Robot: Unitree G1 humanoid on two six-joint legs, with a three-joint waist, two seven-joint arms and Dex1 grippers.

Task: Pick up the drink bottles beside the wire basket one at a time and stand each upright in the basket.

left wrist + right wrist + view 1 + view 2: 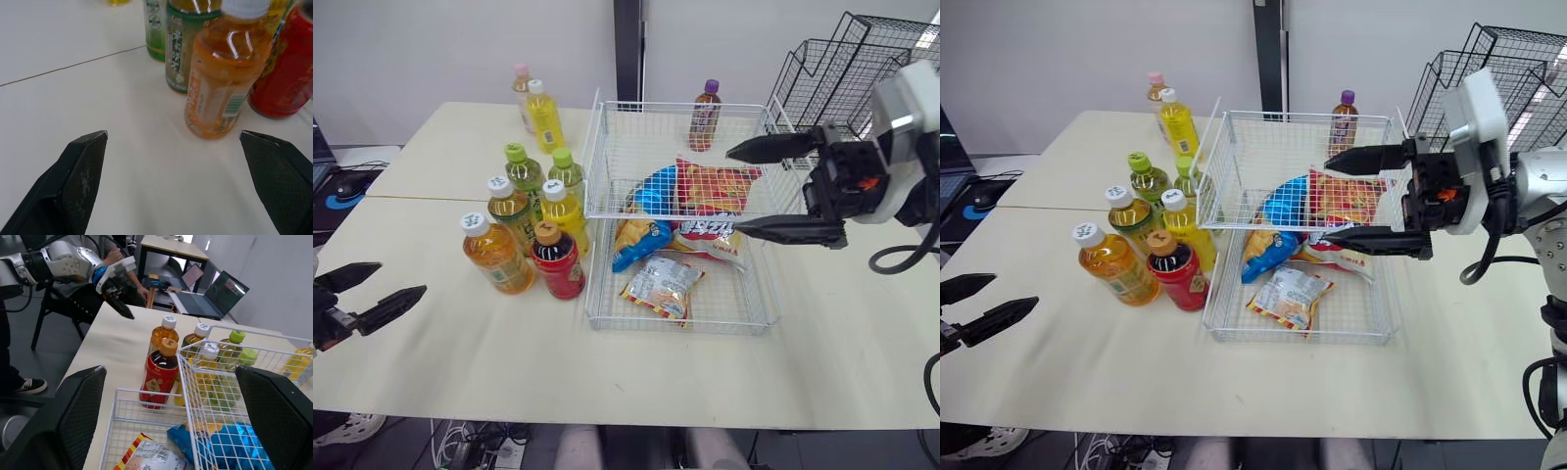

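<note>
Head view: left gripper [401, 277] wide open, empty. It is the nearer arm to the upright amber white-capped plastic bottle [496, 257] beside the white wire basket [590, 211].
Left wrist view: bottle ahead, long axis vertical, offset toward one finger.
Right wrist view: right gripper [170, 368] spread, empty, over the basket.

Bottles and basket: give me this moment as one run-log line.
left gripper open, facing orange bottle | right gripper open over wire basket | bottle cluster upright beside basket | snack bags inside
</note>
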